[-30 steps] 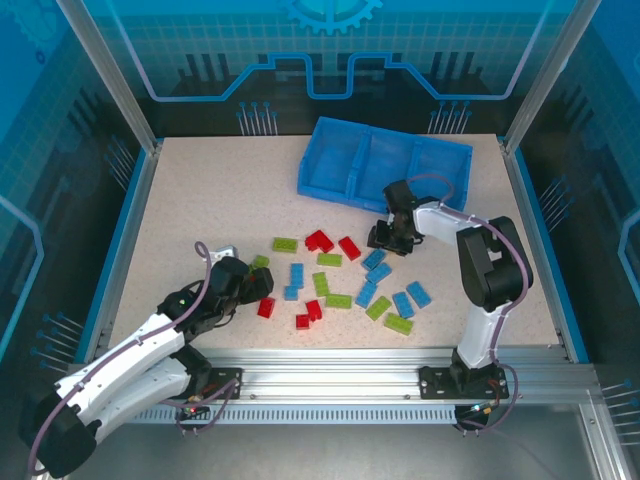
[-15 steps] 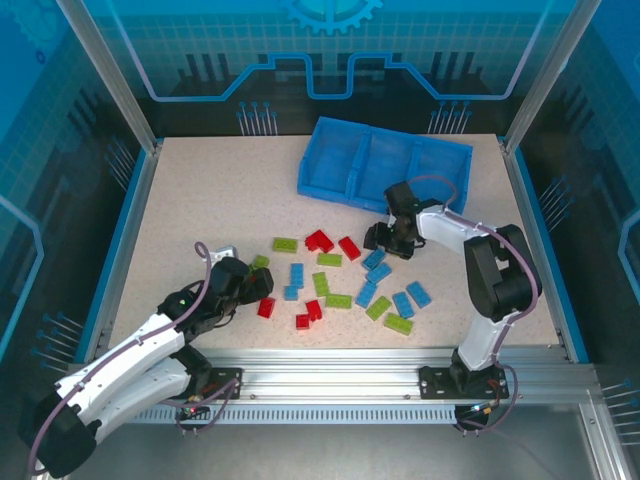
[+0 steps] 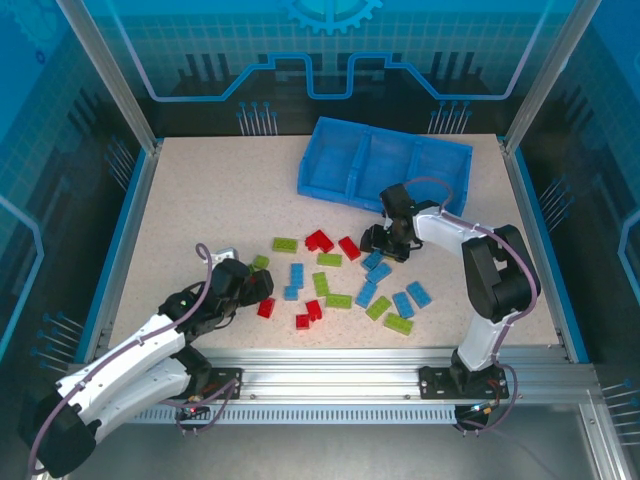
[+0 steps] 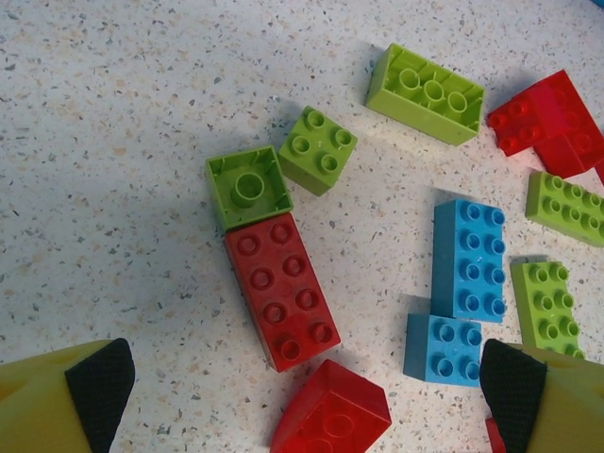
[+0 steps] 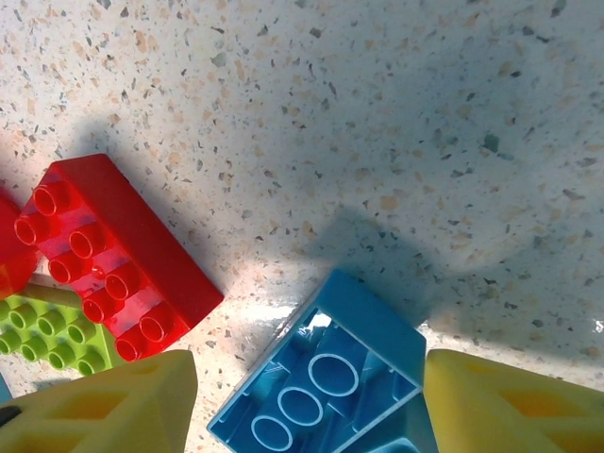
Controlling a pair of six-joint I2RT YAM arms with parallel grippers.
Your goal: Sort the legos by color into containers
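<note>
From above, the bricks [image 3: 338, 300] lie scattered on the table [image 3: 200, 200], on the near side of the blue tray [image 3: 325, 183] (three bins side by side). In the left wrist view, the left gripper [image 4: 307, 392] hangs spread wide over a long red brick [image 4: 281, 291]. In the right wrist view, the right gripper [image 5: 307, 401] straddles an upturned blue brick [image 5: 326, 368]; I cannot tell whether it pinches it.

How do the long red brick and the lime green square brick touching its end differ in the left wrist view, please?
Colour: the long red brick against the lime square brick. Size: the red is longer, eight studs; the lime is short and square. Pose: red studs up, lime hollow side up. Both lie flat on the table, touching.
</note>
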